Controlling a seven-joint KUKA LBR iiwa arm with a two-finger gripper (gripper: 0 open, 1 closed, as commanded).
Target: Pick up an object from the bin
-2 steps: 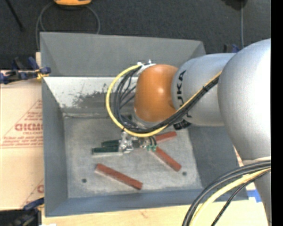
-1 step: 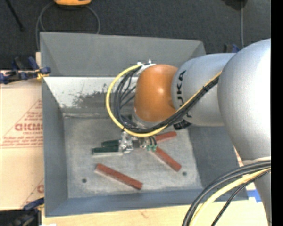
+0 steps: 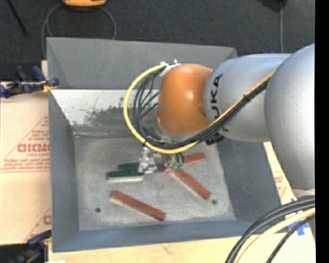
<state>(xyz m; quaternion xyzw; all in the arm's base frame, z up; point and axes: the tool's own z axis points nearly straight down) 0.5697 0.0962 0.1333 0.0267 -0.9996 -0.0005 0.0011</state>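
**Desk:** What are we looking at?

**Arm:** My gripper, low in the grey bin, at the right end of a dark green bar lying flat near the middle of the floor. My orange wrist cover hangs over much of it, so I cannot tell whether the gripper is open, closed, or has anything in it.

**Desk:** What else is close?

**Arm:** A short red-brown bar and a slanted red-brown bar lie just to the right, their near ends crowding the gripper. A long red-brown bar lies apart, toward the front wall.

**Desk:** What could go wrong?

**Arm:** In my judgement, three things. I sit at the green bar's end and not its middle, so a lift could tip it and let it slide out. The bar is thin and flat on the floor, so a close may skim over it and catch nothing. And the red-brown ends are so near that I might pinch or drag one along with it
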